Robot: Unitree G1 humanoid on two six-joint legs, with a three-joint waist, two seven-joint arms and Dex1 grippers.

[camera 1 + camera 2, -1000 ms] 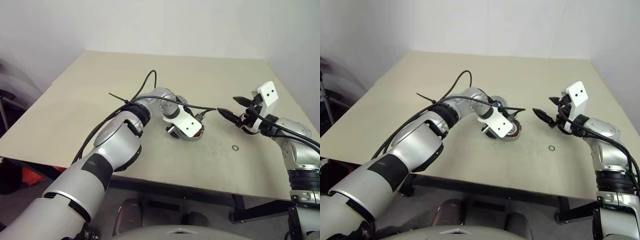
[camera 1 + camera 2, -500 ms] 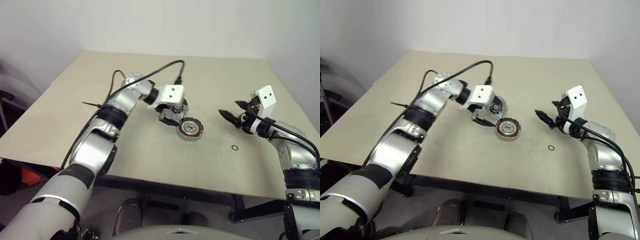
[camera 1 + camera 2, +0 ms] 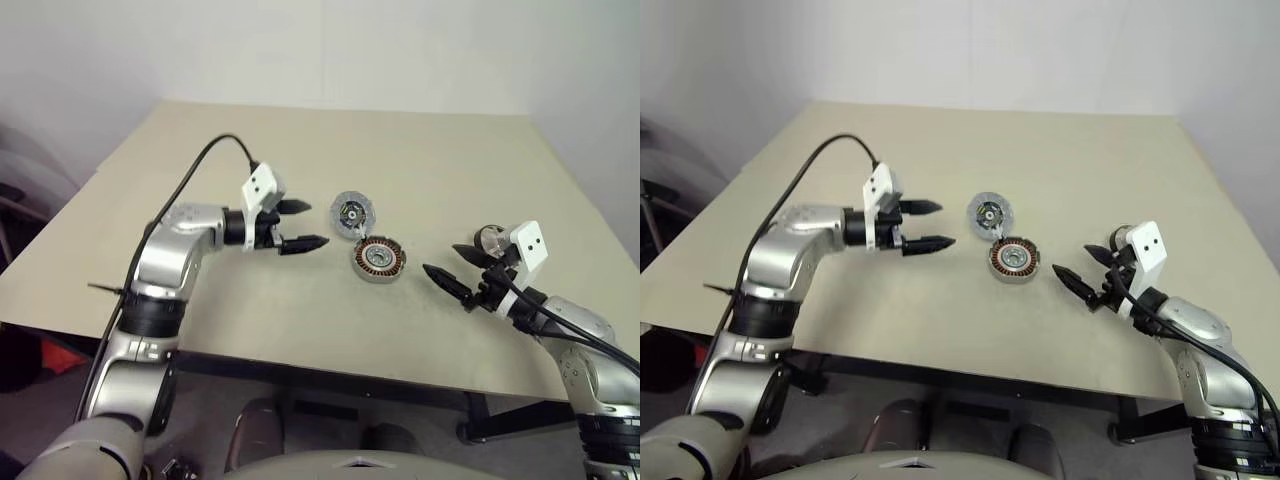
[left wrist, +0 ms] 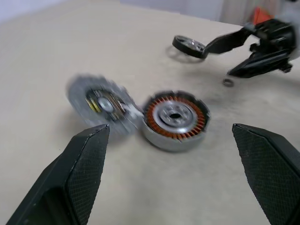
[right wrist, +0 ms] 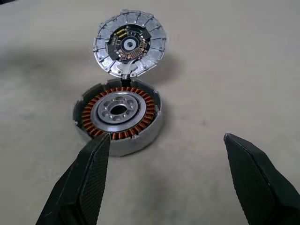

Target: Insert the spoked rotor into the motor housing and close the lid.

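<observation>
The motor housing (image 5: 118,111), copper teeth around a silver hub inside a silver ring wall, lies flat near the table's middle. The lid, a silver dish with green and black parts at its centre, stands tilted on edge against the far side of that ring. To the left of both, my left gripper (image 3: 318,223) hovers open and empty, pointing at them. My right gripper (image 3: 440,258) is open and empty to their right, nearer the front edge. The small round dark and silver disc (image 4: 187,46) beside it is the spoked rotor.
The parts rest on a beige table (image 3: 300,150). A tiny black o-ring (image 4: 228,82) lies on it close to the right gripper. The left arm's black cable arches above the table on the left side.
My left gripper has pulled away from the motor housing to the left and rolled over, uncovering the housing and lid. My right gripper has drawn back and down toward the front edge.
</observation>
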